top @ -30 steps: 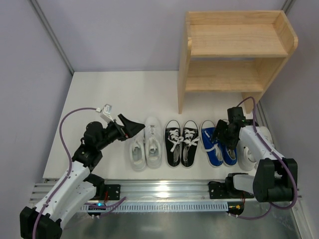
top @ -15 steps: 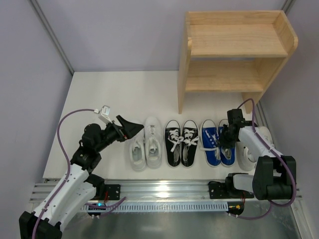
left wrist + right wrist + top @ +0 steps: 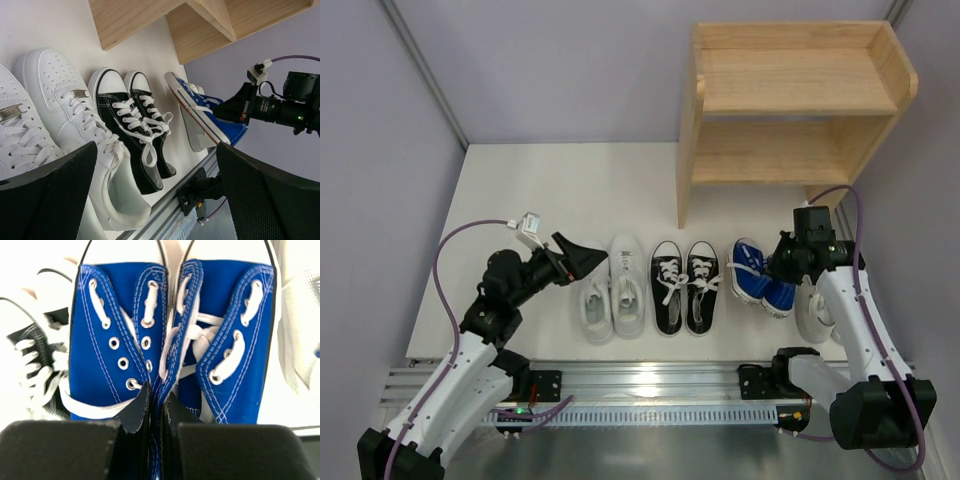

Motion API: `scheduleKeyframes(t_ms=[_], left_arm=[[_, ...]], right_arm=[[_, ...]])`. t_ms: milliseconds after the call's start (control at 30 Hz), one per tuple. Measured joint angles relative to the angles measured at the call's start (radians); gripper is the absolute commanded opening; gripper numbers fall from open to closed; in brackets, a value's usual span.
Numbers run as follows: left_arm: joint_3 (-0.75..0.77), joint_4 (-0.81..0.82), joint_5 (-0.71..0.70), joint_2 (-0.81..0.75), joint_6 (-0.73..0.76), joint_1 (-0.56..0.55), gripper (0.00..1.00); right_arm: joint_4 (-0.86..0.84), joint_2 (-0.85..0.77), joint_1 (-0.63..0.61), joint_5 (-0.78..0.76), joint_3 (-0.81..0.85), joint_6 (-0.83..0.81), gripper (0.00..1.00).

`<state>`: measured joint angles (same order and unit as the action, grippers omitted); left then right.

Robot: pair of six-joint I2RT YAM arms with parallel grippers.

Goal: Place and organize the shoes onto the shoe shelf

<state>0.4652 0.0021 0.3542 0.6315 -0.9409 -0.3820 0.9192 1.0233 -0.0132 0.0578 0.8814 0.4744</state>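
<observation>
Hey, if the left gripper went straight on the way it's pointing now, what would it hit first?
Most likely the shoe shelf's left side: the left gripper is open and aimed nearly level, above the white shoes. The black canvas pair lies lower. Depth is unclear.

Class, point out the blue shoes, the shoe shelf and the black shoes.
blue shoes [image 3: 92, 365]: right wrist view, canvas.
shoe shelf [image 3: 790, 80]: top external view, upper board.
black shoes [image 3: 669, 281]: top external view, laces.

shoe shelf [image 3: 790, 80] tiers: open | black pair [image 3: 670, 285]: beside blue pair [image 3: 756, 281]
</observation>
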Motion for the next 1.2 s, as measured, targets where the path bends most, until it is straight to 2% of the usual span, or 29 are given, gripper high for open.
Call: scheduleKeyframes(t_ms=[300, 533, 933, 1200], left_arm=[[0.0, -0.001, -0.005, -0.002, -0.001, 0.0, 1.0], [0.0, -0.008, -0.006, -0.015, -0.002, 0.0, 1.0], [0.0, -0.034, -0.011, -0.035, 0.002, 0.0, 1.0], [0.001, -0.037, -0.019, -0.033, 0.002, 0.0, 1.0]], right_arm=[[0.137, -0.116, 0.0, -0.019, 0.179, -0.059, 0.04], [0.153, -0.172, 0.0, -0.013, 0.271, -0.112, 0.04], [-0.051, -0.241, 0.0, 0.08, 0.272, -0.149, 0.04], [-0.241, -0.127, -0.047, 0.056, 0.266, -0.159, 0.04]])
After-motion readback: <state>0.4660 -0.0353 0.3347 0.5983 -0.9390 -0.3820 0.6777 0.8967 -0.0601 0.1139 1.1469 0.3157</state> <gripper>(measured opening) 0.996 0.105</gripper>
